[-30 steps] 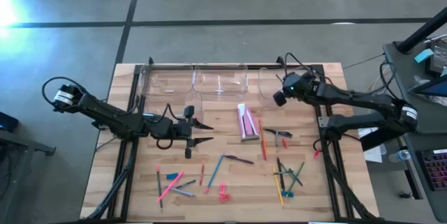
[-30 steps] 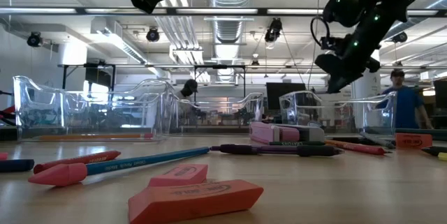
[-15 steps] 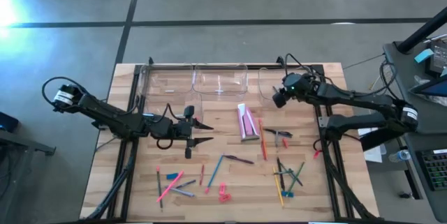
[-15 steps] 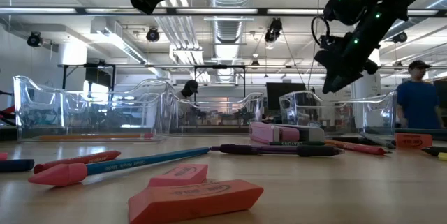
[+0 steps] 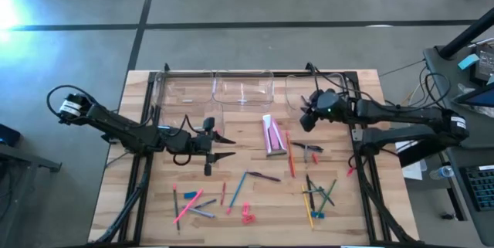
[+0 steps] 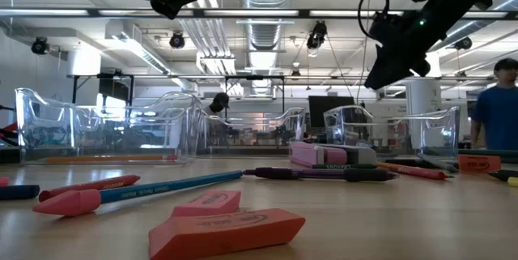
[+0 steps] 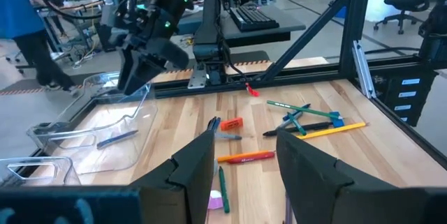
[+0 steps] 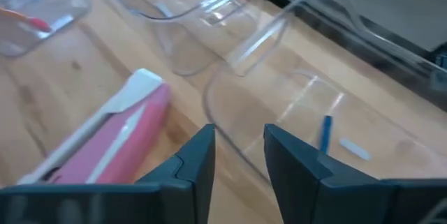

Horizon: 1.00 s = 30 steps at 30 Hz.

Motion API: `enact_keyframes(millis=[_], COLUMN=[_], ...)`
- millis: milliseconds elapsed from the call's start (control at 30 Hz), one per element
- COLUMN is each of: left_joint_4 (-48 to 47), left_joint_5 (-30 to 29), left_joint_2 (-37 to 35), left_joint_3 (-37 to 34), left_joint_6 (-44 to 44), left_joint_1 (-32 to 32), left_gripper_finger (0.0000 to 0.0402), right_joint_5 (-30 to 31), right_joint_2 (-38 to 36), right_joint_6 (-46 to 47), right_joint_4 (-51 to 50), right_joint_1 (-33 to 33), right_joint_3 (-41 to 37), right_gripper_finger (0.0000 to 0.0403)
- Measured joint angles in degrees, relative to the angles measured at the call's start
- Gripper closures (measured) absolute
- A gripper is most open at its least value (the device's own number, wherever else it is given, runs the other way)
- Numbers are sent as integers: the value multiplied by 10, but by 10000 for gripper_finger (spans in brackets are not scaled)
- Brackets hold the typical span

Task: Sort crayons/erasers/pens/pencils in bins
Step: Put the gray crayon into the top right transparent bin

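Note:
Clear bins (image 5: 243, 90) stand in a row along the table's far edge. Pens, pencils and crayons (image 5: 316, 194) lie scattered over the near half, with pink-red erasers (image 6: 227, 232) near the front edge. My right gripper (image 8: 239, 137) hangs open and holds nothing, above the near rim of the rightmost bin (image 5: 309, 93). A blue pen (image 8: 325, 132) lies in that bin. My left gripper (image 5: 230, 146) hovers open over the table's middle left, nothing between its fingers (image 7: 199, 158).
A pink stapler lies just left of my right gripper. More sticks lie at the near left (image 5: 189, 202) and centre (image 5: 251, 177). An orange crayon (image 7: 246, 157) lies ahead of my left gripper. A person in blue (image 6: 495, 114) stands beyond the table.
My right gripper has drawn back from over the rightmost bin toward the table's near edge and has risen a little, tipping as it went. My left arm has kept still.

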Motion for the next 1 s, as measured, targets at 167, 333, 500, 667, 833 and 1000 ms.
enact_keyframes(millis=[167, 333, 500, 667, 833, 1000], left_joint_4=[1, 0, -1, 0, 0, 0], left_joint_5=[0, 0, 0, 0, 10, 36], left_joint_2=[-1, -1, -4, -16, -17, -17], left_joint_3=[1, -4, -9, -9, -9, -10], left_joint_6=[0, -10, -30, -41, -100, -125], left_joint_1=[0, 0, 0, 0, 0, -6], left_gripper_finger=[260, 260, 260, 260, 260, 260], right_joint_5=[0, 1, 16, 25, 26, 30], right_joint_2=[1, 1, 6, 20, 31, 40], right_joint_6=[16, 26, 29, 39, 78, 106], right_joint_4=[13, 19, 60, 111, 113, 117], right_joint_1=[34, 82, 132, 168, 216, 302], right_joint_3=[-2, -4, -14, -31, -32, -32], right_gripper_finger=[301, 310, 314, 314, 320, 321])
